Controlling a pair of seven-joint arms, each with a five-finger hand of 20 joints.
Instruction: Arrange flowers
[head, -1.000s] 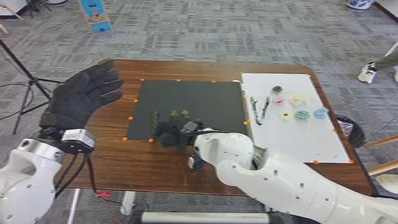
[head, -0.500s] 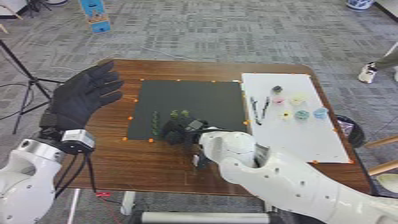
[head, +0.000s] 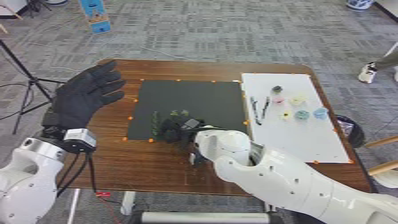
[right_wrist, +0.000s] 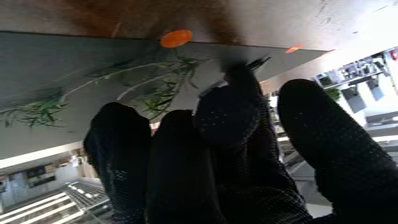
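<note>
My left hand (head: 84, 95) is raised over the table's left side, fingers straight, away from the flowers. My right hand (head: 178, 131) is low over the black mat's near edge, beside a green sprig (head: 155, 124) and partly covering leafy greenery (head: 180, 113). In the right wrist view, thumb and finger of the right hand (right_wrist: 233, 110) pinch a thin dark piece (right_wrist: 259, 63), most of it hidden; green sprigs (right_wrist: 169, 92) lie on the mat beyond. On the white board rest dark branches (head: 258, 111) and pink (head: 278, 100), yellow (head: 298, 100) and blue (head: 321, 113) flowers.
The black mat (head: 191, 95) and white board (head: 293, 142) lie side by side on the brown table (head: 129, 170), with orange dots along their edges. A small dark item (head: 277, 89) is at the board's far end. A tripod (head: 34, 80) stands left of the table.
My right hand has shifted slightly right and away from the robot over the mat's near edge, its forearm turning a little. The left hand has kept still.
</note>
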